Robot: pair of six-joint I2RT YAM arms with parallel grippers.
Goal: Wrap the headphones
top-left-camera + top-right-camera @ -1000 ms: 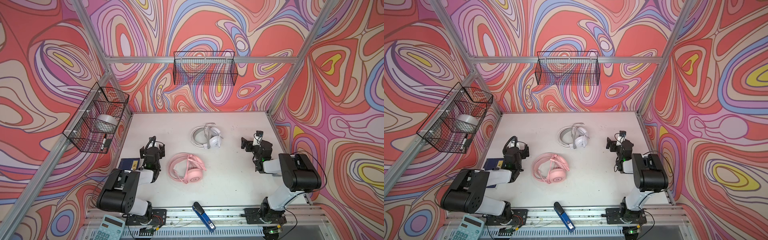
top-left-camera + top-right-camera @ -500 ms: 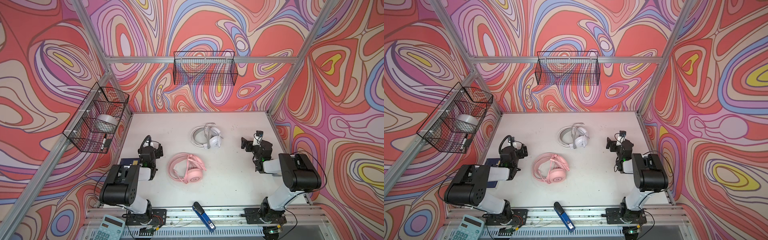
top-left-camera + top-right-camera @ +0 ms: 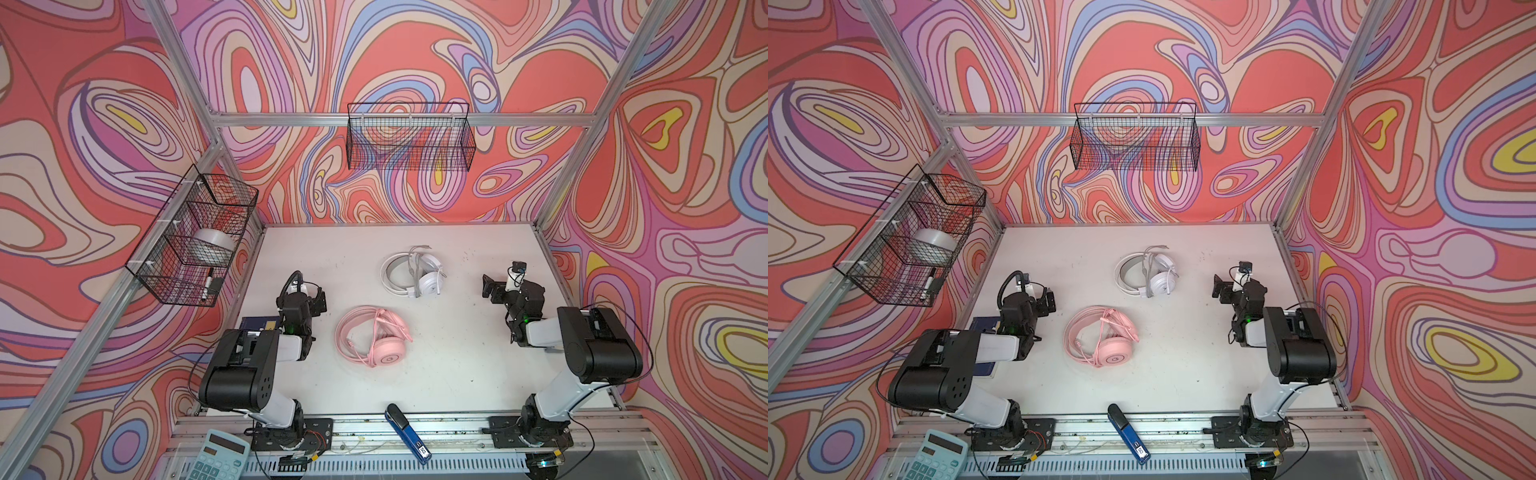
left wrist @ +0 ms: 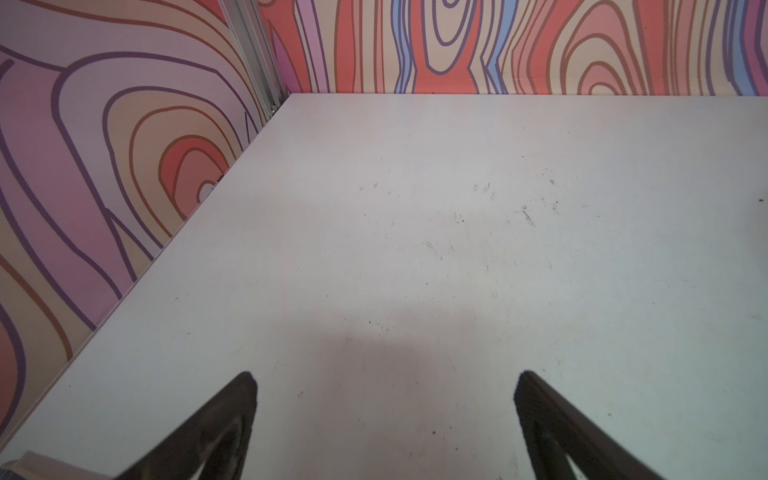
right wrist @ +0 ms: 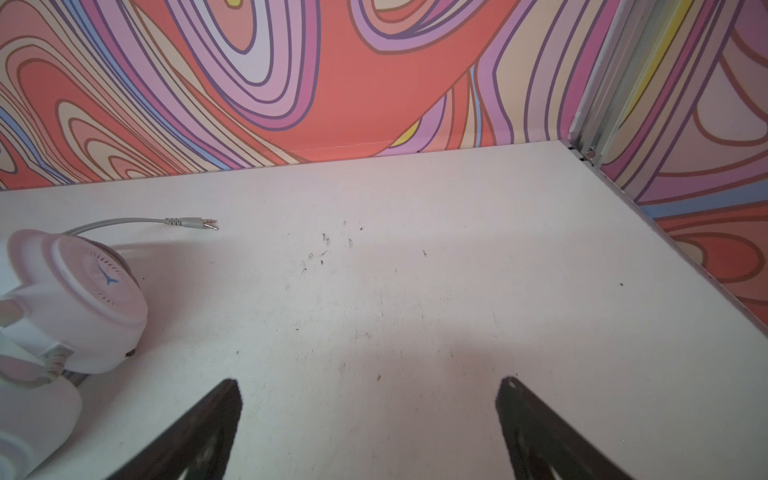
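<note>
The pink headphones (image 3: pixel 374 343) (image 3: pixel 1102 343) lie flat near the middle of the white table (image 3: pixel 457 374), their pink cable looped around the band. Behind them lie the white headphones (image 3: pixel 415 274) (image 3: pixel 1148 274) with a grey cable. My left gripper (image 3: pixel 318 299) (image 3: pixel 1047 301) hangs left of the pink set, open and empty. In the left wrist view the left gripper (image 4: pixel 384 378) is over bare table only. My right gripper (image 3: pixel 492 289) (image 3: pixel 1223 289) (image 5: pixel 370 382) stands open right of the white headphones (image 5: pixel 83 299), whose cable plug (image 5: pixel 193 223) lies loose on the table.
A wire basket (image 3: pixel 191 245) on the left wall holds a tape roll (image 3: pixel 214 245) and a marker. Another wire basket (image 3: pixel 409 141) hangs on the back wall. A dark blue book (image 3: pixel 257 322) lies under the left arm. A blue stapler (image 3: pixel 407 432) and a calculator (image 3: pixel 218 457) sit at the front.
The left arm has shifted a little and its wrist has drawn slightly back and left. The right arm and both headsets have stayed put.
</note>
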